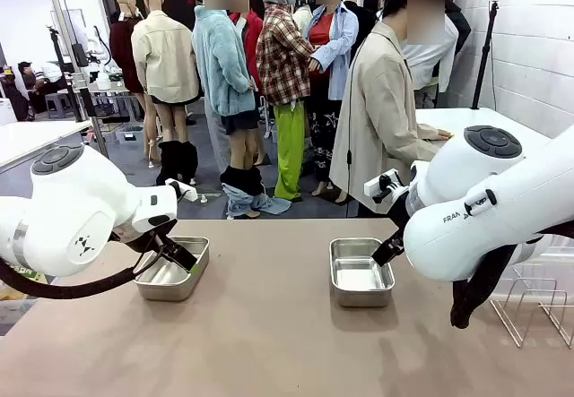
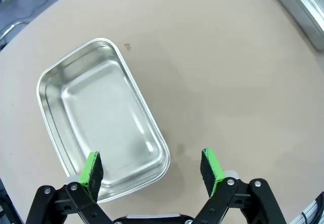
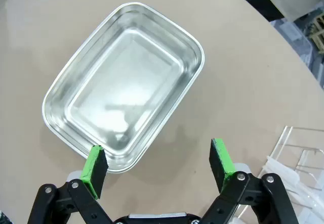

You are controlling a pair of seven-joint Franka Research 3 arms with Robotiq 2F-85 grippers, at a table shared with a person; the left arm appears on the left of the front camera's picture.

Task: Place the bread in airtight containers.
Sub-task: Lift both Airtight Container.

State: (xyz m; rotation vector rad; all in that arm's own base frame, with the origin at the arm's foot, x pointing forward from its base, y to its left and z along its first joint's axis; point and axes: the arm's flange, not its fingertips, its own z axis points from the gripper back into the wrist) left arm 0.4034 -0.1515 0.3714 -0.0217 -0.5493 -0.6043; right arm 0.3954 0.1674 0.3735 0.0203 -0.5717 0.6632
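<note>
Tabletop (image 1: 269, 325): brown, carrying both steel boxes.
Left container (image 1: 172, 270), right container (image 1: 360, 272): upright, lidless, empty, well apart.
Left gripper (image 2: 153, 171), right gripper (image 3: 158, 166): fingers apart, holding nothing, each over its box's near edge.
Advice: centre over the cavity before releasing bread.

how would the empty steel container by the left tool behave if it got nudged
The container looks like rigid polished steel, so it probably keeps its shape. It is empty, so likely light and apt to slide on the smooth table rather than tip. Its glossy rounded walls may be slippery to pinch.
</note>
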